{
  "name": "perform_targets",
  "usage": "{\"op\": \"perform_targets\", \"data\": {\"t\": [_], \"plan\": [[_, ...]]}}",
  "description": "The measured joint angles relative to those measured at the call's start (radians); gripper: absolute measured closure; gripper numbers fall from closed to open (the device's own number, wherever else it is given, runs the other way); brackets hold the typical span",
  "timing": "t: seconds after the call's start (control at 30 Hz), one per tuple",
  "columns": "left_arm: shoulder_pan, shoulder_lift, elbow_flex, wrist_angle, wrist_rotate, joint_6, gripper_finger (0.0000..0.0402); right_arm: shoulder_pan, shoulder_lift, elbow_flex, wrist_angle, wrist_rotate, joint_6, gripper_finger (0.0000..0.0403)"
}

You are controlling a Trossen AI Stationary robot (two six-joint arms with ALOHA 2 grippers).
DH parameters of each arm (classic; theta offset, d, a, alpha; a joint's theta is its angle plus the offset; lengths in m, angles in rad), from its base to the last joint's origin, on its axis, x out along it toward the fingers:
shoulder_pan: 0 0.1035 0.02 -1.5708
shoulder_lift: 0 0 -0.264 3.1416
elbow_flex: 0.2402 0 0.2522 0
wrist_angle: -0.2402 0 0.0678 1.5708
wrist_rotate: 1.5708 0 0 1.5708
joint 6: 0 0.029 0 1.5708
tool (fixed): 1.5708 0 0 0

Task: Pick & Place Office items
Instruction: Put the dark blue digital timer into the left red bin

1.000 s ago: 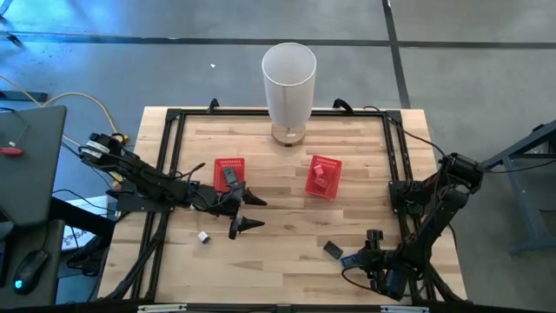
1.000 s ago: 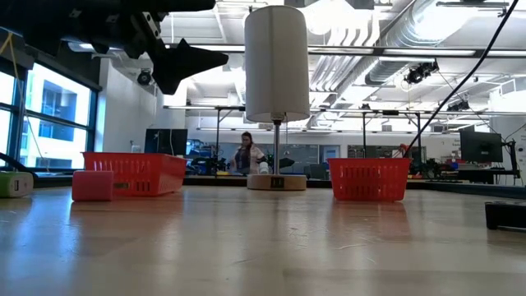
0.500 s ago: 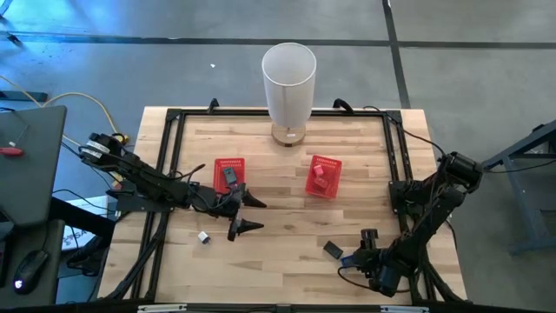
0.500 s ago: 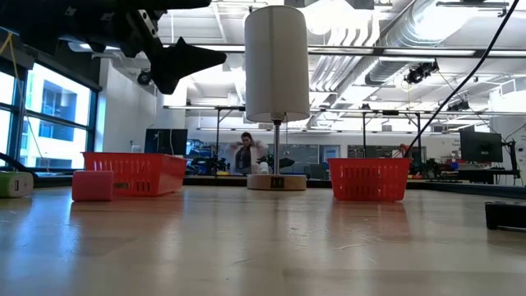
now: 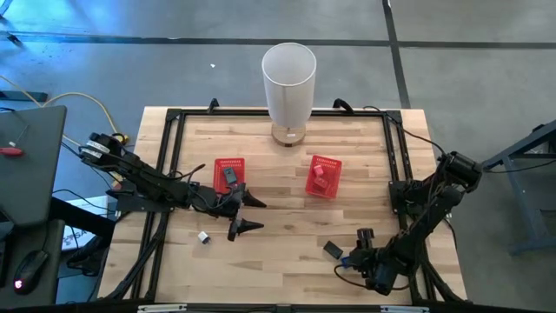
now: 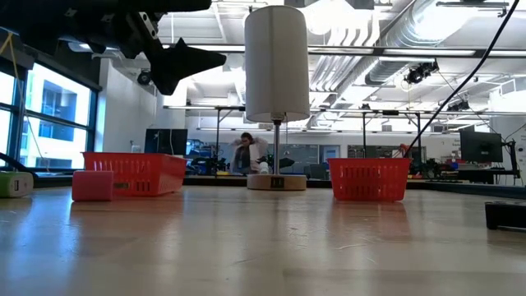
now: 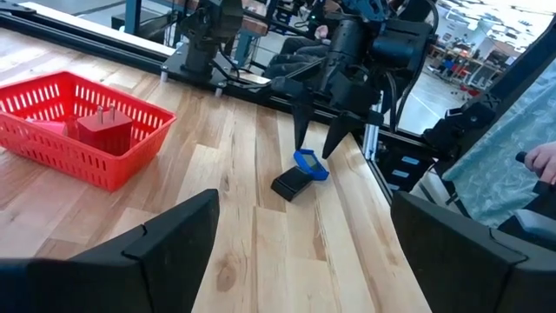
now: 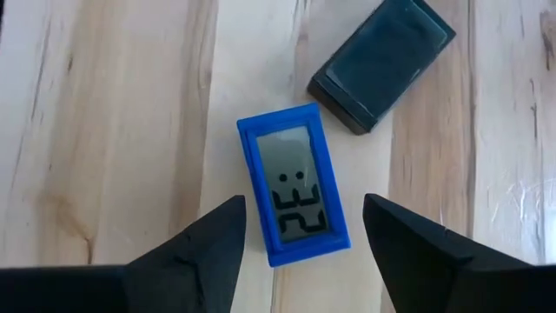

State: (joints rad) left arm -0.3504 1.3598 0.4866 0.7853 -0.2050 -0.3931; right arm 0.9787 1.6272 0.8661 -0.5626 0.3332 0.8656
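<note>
Left red basket, centre-left of the high view: one dark item inside. Right red basket: red blocks. Blue display unit, lower right of table, reads "32"; black block just beside it. White item lower left. Right gripper spread above the blue unit; left gripper spread, empty, mid-table.

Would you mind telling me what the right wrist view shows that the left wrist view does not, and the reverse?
Only the right wrist view shows the digits on the blue clock, lying between the open fingers of the right gripper. Only the left wrist view shows a red basket holding a red item, and the right gripper from outside, poised above the clock. Both show the clock beside the black item on the wooden table.
</note>
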Motion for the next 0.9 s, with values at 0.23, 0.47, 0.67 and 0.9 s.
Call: {"op": "perform_targets", "data": {"t": [0.23,0.47,0.67,0.9], "plan": [[0.0,0.0,0.0,0.0,0.0,0.0,0.0069,0.0,0.0,0.0,0.0,-0.002,-0.007,0.0182],[0.0,0.0,0.0,0.0,-0.001,0.0,0.0069,0.0,0.007,0.0,0.015,-0.019,-0.007,0.0182],[0.0,0.0,0.0,0.0,-0.001,0.0,0.0069,-0.011,0.083,0.003,0.029,-0.041,-0.033,0.0182],[0.0,0.0,0.0,-0.006,-0.001,0.0,0.0069,-0.02,0.127,0.007,0.032,-0.066,-0.046,0.0183]]}}
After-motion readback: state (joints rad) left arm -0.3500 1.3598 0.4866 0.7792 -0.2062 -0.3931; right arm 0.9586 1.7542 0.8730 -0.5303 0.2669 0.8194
